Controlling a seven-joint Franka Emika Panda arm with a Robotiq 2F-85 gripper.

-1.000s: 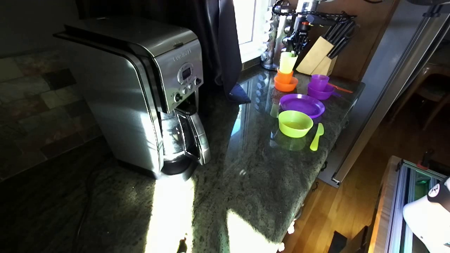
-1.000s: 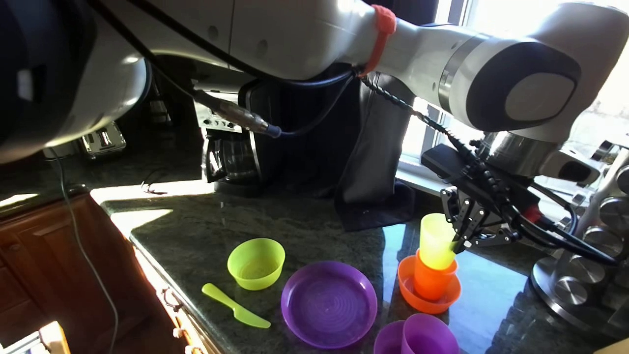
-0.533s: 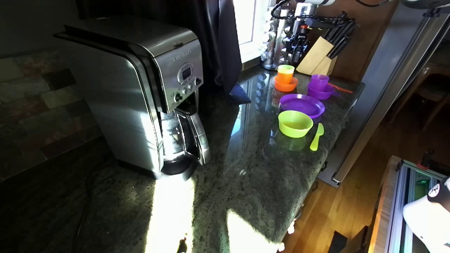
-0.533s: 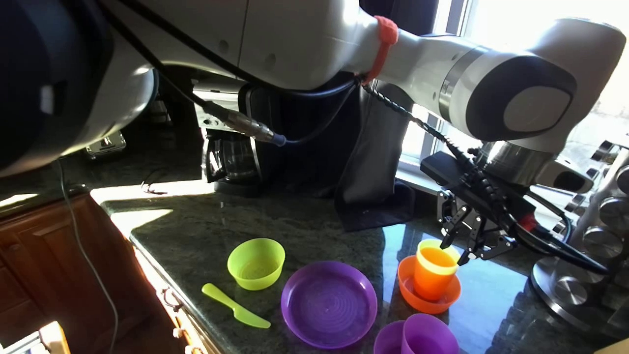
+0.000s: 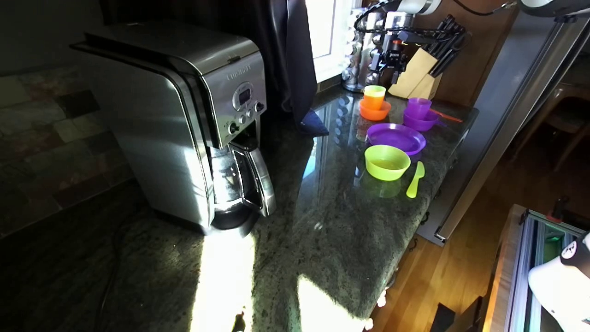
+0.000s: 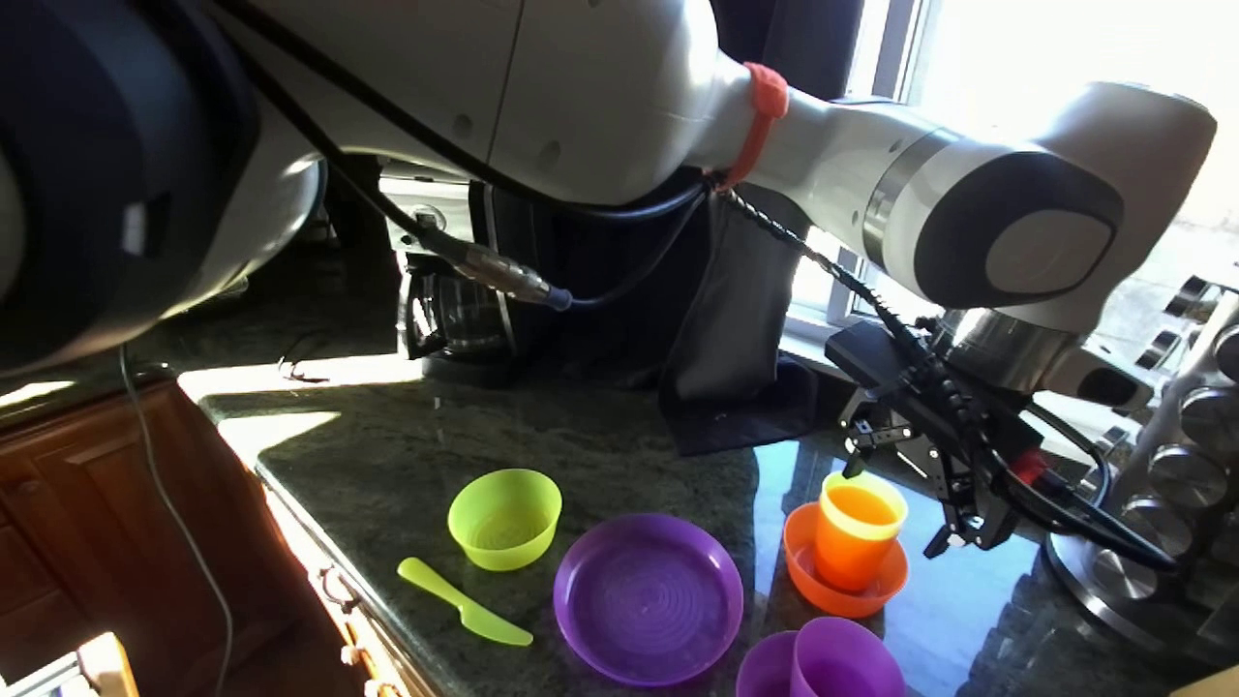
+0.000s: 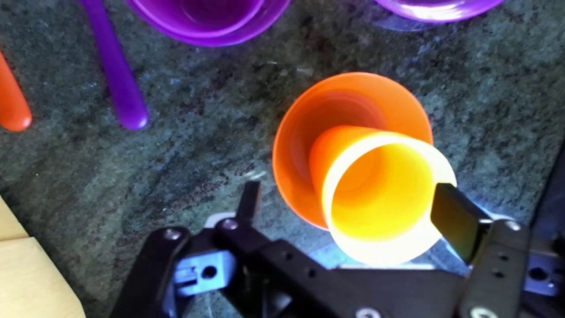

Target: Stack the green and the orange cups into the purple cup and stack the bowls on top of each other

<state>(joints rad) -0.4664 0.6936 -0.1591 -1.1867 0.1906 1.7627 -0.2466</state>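
We are seeing the green cup (image 7: 388,198) now sitting inside the orange cup (image 6: 850,561), within the orange bowl (image 7: 348,99). Our fingers (image 7: 457,218), freshly emptied, are spreading wide near this bowl. So 2 cups are probably waiting to join the purple cup (image 5: 419,109) near the bowl.

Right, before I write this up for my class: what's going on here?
A robot arm is partway through a stacking job, its jaws spread open near the orange cup and holding nothing. The green cup is nested in that cup, which stands in the orange bowl. The purple cup sits in the purple bowl, not yet joined by that pair. The green bowl stands apart, beside a purple plate, and the three bowls are not stacked yet.
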